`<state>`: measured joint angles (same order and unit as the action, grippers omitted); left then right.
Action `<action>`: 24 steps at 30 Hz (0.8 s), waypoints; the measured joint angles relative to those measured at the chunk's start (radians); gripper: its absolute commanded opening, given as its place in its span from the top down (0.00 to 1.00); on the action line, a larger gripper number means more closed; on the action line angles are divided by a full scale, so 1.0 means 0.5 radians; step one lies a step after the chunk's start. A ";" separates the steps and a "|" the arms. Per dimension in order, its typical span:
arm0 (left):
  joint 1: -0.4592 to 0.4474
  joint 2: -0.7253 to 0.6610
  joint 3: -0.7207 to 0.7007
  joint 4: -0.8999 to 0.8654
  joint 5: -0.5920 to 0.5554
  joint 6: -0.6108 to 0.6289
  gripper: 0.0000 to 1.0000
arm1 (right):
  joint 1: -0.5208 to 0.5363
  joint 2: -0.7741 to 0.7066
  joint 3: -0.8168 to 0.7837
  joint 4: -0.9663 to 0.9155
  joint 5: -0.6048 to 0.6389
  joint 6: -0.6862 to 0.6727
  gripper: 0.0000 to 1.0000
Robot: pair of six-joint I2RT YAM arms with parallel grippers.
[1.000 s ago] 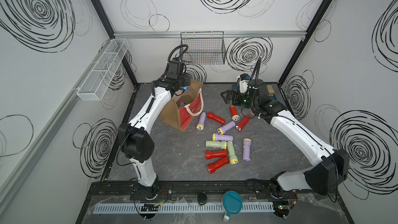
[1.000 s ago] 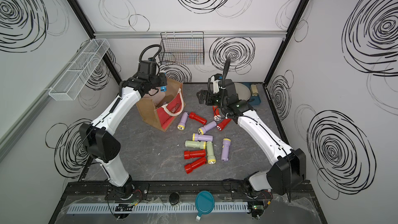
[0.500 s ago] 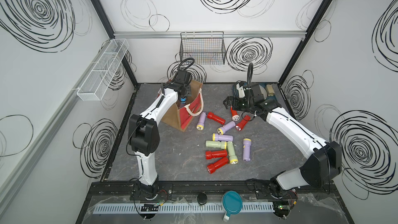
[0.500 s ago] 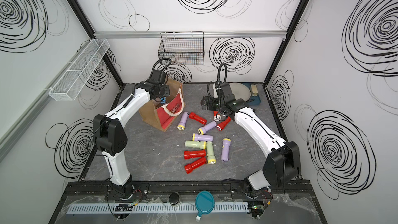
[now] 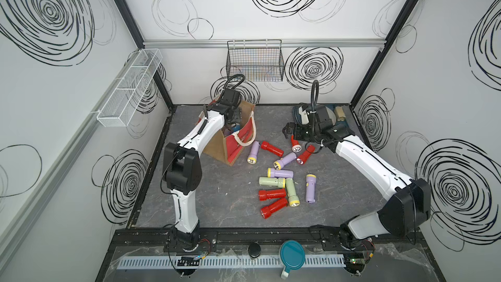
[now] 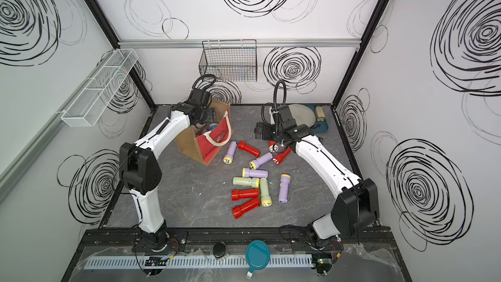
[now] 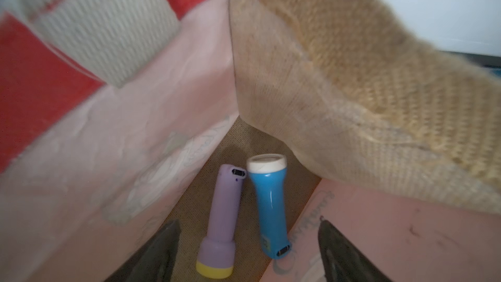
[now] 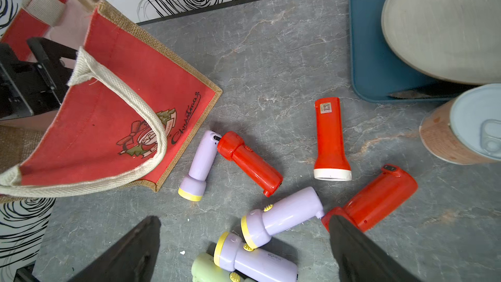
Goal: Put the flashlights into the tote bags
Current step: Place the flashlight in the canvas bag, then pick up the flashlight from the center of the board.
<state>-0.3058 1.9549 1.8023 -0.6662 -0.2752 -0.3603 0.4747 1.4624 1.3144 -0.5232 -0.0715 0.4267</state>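
Left gripper [image 7: 248, 225]: jaws spread, empty, inside tote bag [image 5: 238, 145]; blue flashlight [image 7: 269, 207] lies on bag floor. Right gripper [image 8: 244, 221]: spread, empty, nearer arm to red white-headed flashlight [image 8: 329, 136] on table [image 5: 217, 199] just ahead, long axis across jaw closing.

In the left wrist view we find the tote bag [image 7: 379, 90] handle [image 7: 95, 23] blurred and the left gripper [image 7: 248, 222] fingers [image 7: 157, 253] cropped. The right wrist view cuts off the pale green flashlight [image 8: 208, 271] and the can [image 8: 461, 131].
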 measured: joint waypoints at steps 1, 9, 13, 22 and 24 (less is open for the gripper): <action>0.000 -0.005 0.023 -0.014 -0.004 0.006 0.13 | -0.005 -0.008 0.000 -0.009 0.003 0.000 0.00; -0.104 -0.307 0.106 -0.108 -0.083 0.082 0.14 | -0.050 -0.240 -0.123 -0.100 0.053 0.053 0.00; -0.288 -0.519 0.105 -0.181 -0.088 0.117 0.14 | -0.083 -0.410 -0.322 -0.153 0.063 0.119 0.00; -1.020 -0.874 -0.359 -0.150 0.066 0.108 0.16 | -0.253 -0.677 -0.716 -0.205 0.050 0.272 0.00; -1.139 -0.883 -0.497 -0.112 0.148 0.081 0.17 | -0.275 -0.713 -0.793 -0.204 0.049 0.304 0.00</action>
<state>-0.8753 1.5131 1.5536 -0.7223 -0.2012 -0.3199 0.3374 1.1057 0.9180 -0.6254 -0.0471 0.5789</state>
